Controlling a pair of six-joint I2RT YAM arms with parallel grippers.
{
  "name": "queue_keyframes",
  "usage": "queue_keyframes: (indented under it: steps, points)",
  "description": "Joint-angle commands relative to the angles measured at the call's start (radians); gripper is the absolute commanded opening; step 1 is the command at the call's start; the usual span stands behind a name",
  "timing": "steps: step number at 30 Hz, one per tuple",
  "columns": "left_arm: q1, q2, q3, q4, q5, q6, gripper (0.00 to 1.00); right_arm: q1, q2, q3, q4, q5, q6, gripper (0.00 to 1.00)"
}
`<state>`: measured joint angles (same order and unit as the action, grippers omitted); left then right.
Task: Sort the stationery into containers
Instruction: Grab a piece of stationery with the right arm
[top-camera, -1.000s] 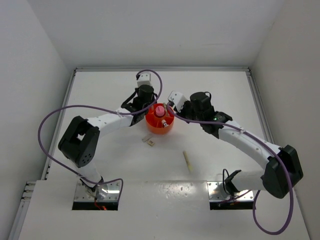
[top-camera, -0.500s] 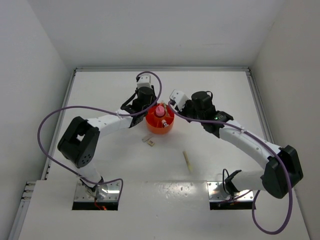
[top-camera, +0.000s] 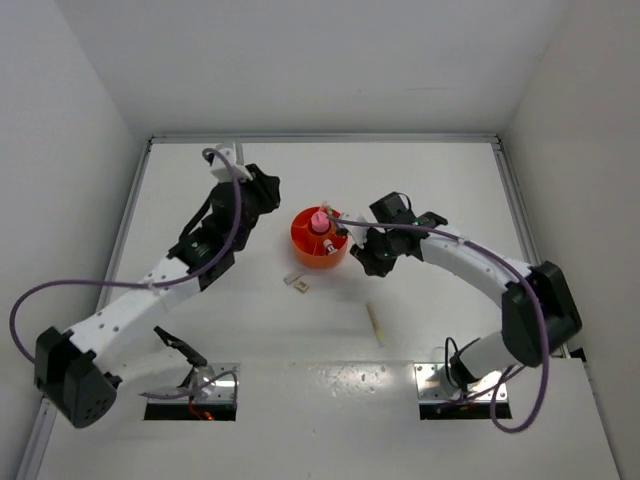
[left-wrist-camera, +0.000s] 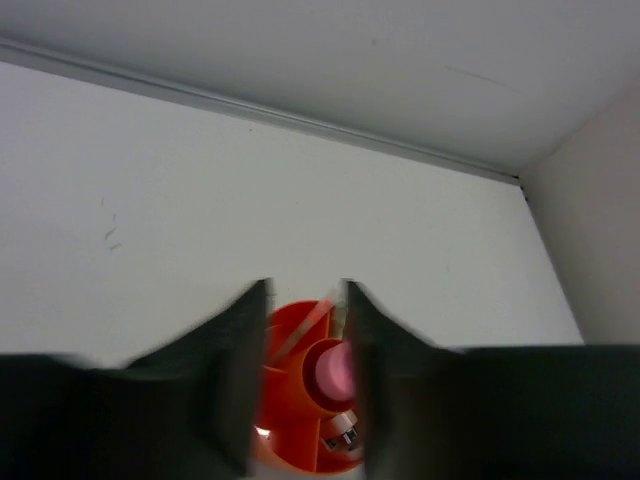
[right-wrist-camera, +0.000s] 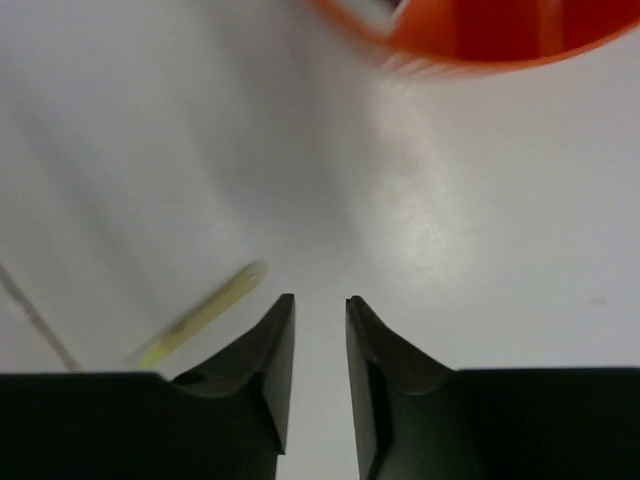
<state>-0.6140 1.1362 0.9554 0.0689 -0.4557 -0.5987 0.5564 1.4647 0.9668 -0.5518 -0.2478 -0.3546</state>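
Stationery is part-sorted: the pink cylinder (top-camera: 319, 220) stands in the organiser's (top-camera: 310, 258) centre well, while the yellow stick (top-camera: 374, 323) and beige blocks (top-camera: 296, 282) lie near of it. Your left gripper (left-wrist-camera: 305, 300) and right gripper (right-wrist-camera: 320, 305) are both slightly spread and empty, the right facing the stick, probably to pick it.

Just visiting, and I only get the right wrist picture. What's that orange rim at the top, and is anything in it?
Observer: A round orange organiser; a pink cylinder sits in its middle well.
Operator: Is that pale stick the only thing left out?
Observer: No, two tiny beige blocks lie on the table beside the organiser too.
Operator: And the other arm?
Observer: The left gripper points at the organiser, open and empty.
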Motion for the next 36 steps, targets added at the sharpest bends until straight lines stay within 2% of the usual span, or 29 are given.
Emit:
queue_keyframes:
  steps: [1, 4, 11, 19, 28, 32, 33, 36]
  points:
    - [-0.006, -0.079, -0.099, -0.127, 0.018, -0.053, 0.57, 0.006, 0.110, 0.081, -0.196, -0.128, 0.014, 0.30]
    - [-0.006, -0.182, -0.165, -0.173, 0.018, -0.072, 0.65, 0.016, 0.180, 0.090, -0.211, -0.137, 0.028, 0.32]
    - [-0.006, -0.309, -0.230, -0.230, 0.017, -0.082, 0.66, 0.025, 0.223, 0.090, -0.192, -0.160, 0.086, 0.42]
    - [-0.006, -0.319, -0.250, -0.239, 0.017, -0.082, 0.66, 0.053, 0.281, 0.030, -0.126, -0.110, 0.150, 0.51]
    - [-0.006, -0.319, -0.250, -0.239, 0.017, -0.082, 0.66, 0.082, 0.299, -0.028, -0.059, 0.014, 0.190, 0.51]
    - [-0.006, -0.319, -0.250, -0.239, 0.017, -0.082, 0.66, 0.091, 0.310, -0.046, -0.039, 0.064, 0.190, 0.45]
    - [-0.006, -0.328, -0.250, -0.239, 0.017, -0.082, 0.66, 0.102, 0.310, -0.057, -0.039, 0.074, 0.190, 0.37]
    - [-0.006, -0.328, -0.259, -0.239, 0.017, -0.082, 0.66, 0.111, 0.319, -0.069, -0.030, 0.133, 0.190, 0.27]
